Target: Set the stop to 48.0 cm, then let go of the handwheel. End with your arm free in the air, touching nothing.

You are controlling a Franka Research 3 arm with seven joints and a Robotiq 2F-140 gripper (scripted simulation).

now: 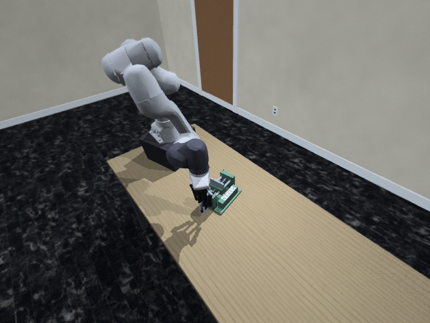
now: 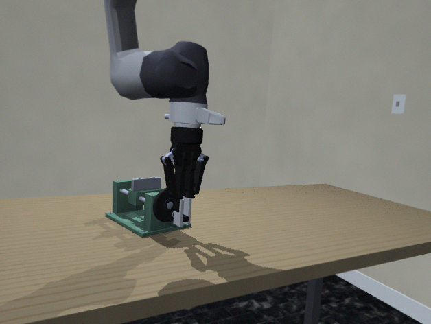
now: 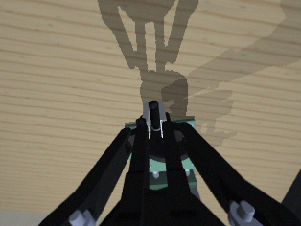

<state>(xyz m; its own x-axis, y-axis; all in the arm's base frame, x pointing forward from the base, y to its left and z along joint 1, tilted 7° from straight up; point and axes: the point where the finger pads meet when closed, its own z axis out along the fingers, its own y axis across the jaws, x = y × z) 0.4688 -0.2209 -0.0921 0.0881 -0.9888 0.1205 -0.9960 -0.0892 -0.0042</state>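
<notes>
The green stop fixture [image 1: 227, 173] [image 2: 119, 200] stands on the table. Its stop, a grey plate [image 1: 216, 183] [image 2: 146, 183] on a green carriage, sits on rods between two end blocks. A white scale strip [image 1: 226, 196] runs along one side; its numbers are too small to read. The black handwheel [image 2: 159, 209] is upright on the near end block, partly hidden by the fingers. My gripper [image 1: 203, 209] [image 2: 182, 213] [image 3: 153, 108] points down, shut on the handwheel's black crank handle [image 2: 185, 218] [image 3: 153, 107], which is low on the wheel's outer side. The light fingertips stand either side of it.
The fixture's green base plate [image 1: 222, 211] [image 2: 127, 226] lies close under the fingertips. The wooden table [image 1: 278, 243] [image 2: 278, 222] has its long edge on the arm's shadow side. The robot's dark base block [image 1: 156, 157] stands at the table's far end.
</notes>
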